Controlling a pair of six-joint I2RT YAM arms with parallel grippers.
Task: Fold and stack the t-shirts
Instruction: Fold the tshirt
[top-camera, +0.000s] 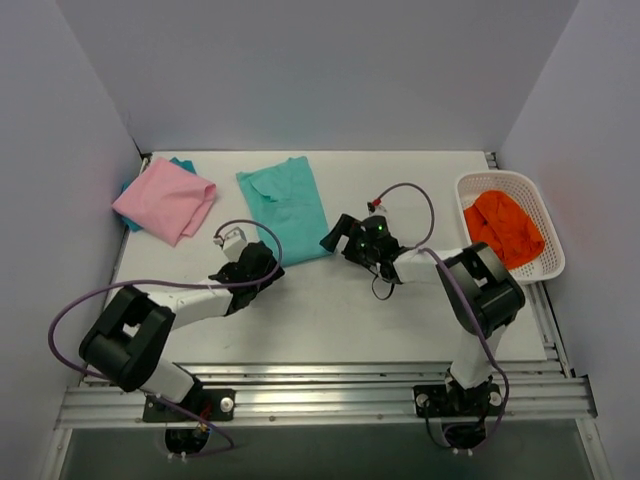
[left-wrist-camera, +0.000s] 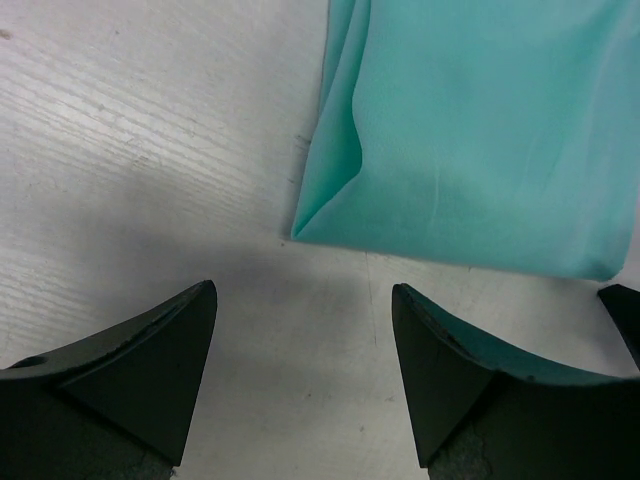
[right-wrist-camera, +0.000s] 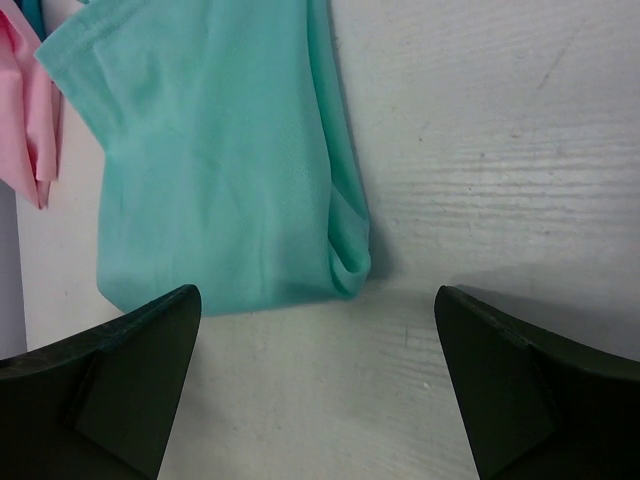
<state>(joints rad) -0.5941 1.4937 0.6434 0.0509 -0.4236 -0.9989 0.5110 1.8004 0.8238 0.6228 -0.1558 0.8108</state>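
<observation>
Jaws stand wide and empty on both arms: left jaws just off the near-left corner of the folded mint-teal t-shirt (top-camera: 287, 205), right jaws off its near-right corner, with bare surface (top-camera: 400, 310) open along its near edge. One pink t-shirt (top-camera: 165, 200) lies left of it by the wall; one orange garment (top-camera: 503, 228) fills the basket (top-camera: 545, 225) well to its right.

Both arms fold at the elbow and send their forearms forward and inward toward each other. The left gripper (left-wrist-camera: 303, 295) has its jaws spread wide with nothing between them. The right gripper (right-wrist-camera: 318, 295) has its jaws fully apart, also gripping nothing.
</observation>
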